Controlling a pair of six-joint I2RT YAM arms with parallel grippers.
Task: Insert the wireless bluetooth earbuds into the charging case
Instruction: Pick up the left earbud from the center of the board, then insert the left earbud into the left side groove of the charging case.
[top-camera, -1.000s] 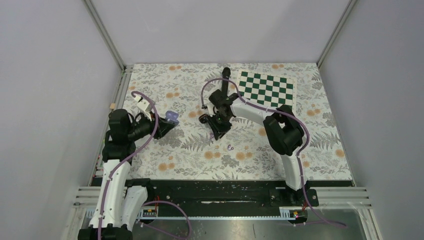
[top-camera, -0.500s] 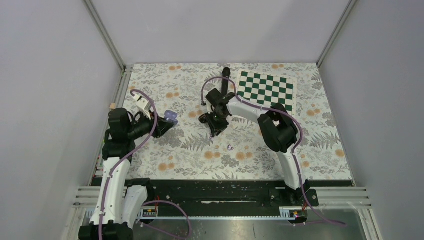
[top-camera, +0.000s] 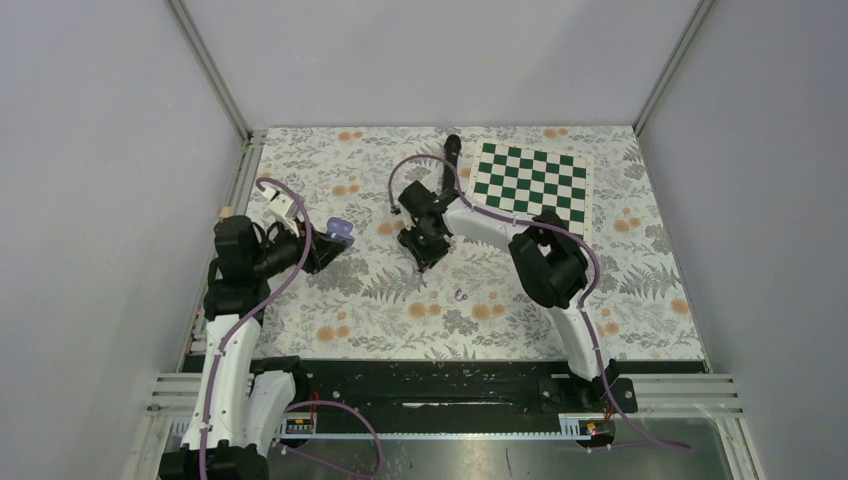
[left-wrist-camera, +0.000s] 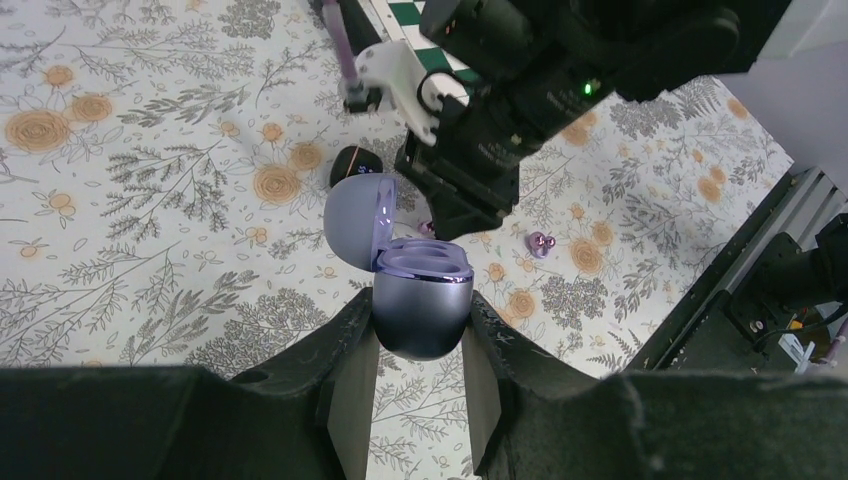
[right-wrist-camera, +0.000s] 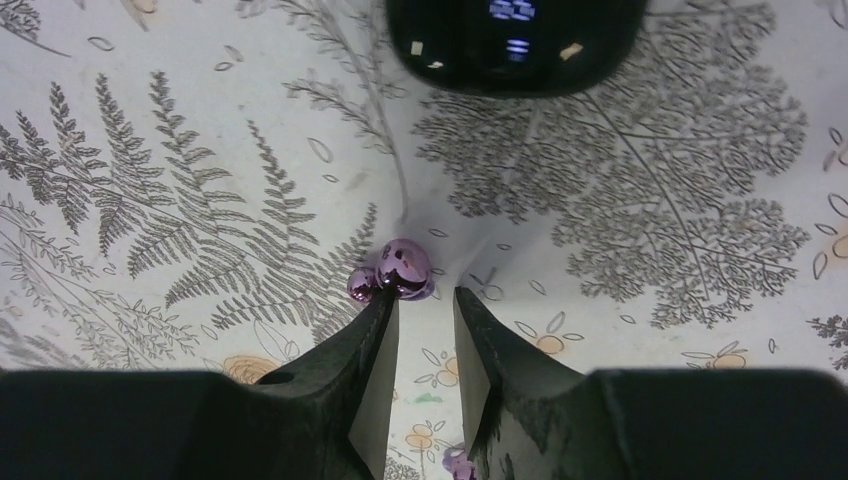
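Observation:
My left gripper (left-wrist-camera: 420, 312) is shut on the base of the lilac charging case (left-wrist-camera: 420, 300), held above the mat with its lid open; the same case (top-camera: 341, 232) shows at the left in the top view. One shiny purple earbud (right-wrist-camera: 397, 272) lies on the mat right at the tip of my right gripper's left finger, not between the jaws. My right gripper (right-wrist-camera: 425, 297) stands narrowly open with only mat in the gap. A second purple earbud (top-camera: 459, 296) lies alone nearer the arm bases, with the right gripper (top-camera: 426, 256) behind it.
A shut black case (right-wrist-camera: 515, 40) sits just beyond the right gripper's tips. A long black microphone (top-camera: 452, 150) and a green-and-white chequered board (top-camera: 530, 178) lie at the back. Flowered mat (top-camera: 380, 310) covers the table.
The right gripper has slid a little to the left and back over the mat. The left gripper still holds the open case, in about the same place.

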